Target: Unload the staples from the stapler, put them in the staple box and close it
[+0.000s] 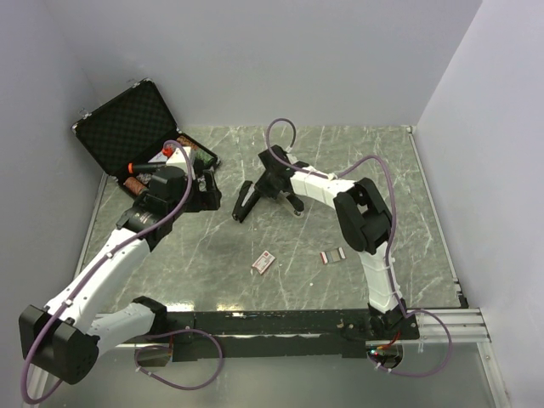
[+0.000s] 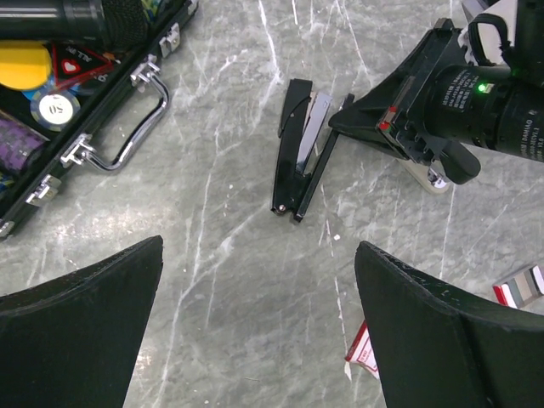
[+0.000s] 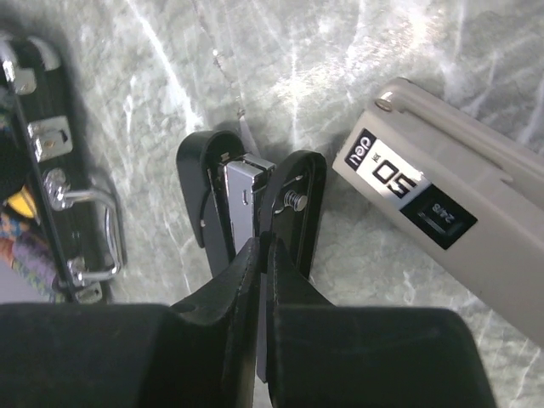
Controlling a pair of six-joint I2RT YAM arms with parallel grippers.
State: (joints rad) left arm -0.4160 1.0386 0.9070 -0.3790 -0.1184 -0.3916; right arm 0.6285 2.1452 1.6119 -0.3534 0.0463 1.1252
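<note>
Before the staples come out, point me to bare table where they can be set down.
Bare marble: right of the right arm to the side wall, and near-left between the left arm and the red-and-white box. Crowded: around the stapler, left gripper, right gripper and open case.

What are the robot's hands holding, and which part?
Right gripper pinches the open stapler, seemingly by its silver staple rail. Left gripper is open, holding nothing.

My left arm and right arm wear white shells with black joints, and purple cables loop off both. My left tool has broad matte-black fingers; a green light glows on my right wrist.
</note>
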